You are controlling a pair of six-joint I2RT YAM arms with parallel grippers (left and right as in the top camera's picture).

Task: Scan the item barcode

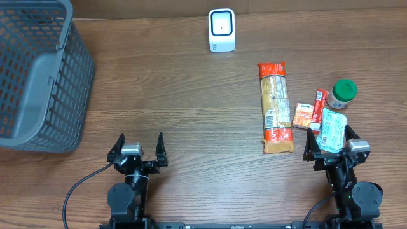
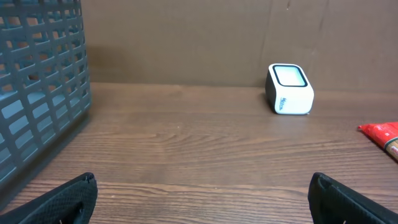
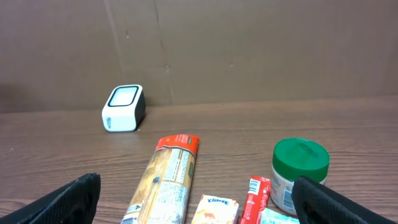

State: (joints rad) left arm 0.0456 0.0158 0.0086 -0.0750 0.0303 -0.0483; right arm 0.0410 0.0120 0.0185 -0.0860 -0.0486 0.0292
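1. Nearest us, we see the left gripper [image 1: 140, 137] and the right gripper [image 1: 329, 137], both spread wide and holding nothing.
2. On the right lie a pale blue pouch [image 1: 332, 129], an orange packet [image 1: 302, 116], a long pasta packet [image 1: 275, 108] and a jar [image 1: 342, 93] with its green lid on.
3. Far left stands a grey mesh basket [image 1: 44, 95]; far centre is the white scanner [image 1: 222, 30].

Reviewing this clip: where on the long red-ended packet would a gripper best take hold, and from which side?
Probably across the narrow width of the long red-ended packet, on its far half, coming straight down from above. It lies flat, lengthways away from the robot, and the small orange box crowds its right edge nearer the robot.
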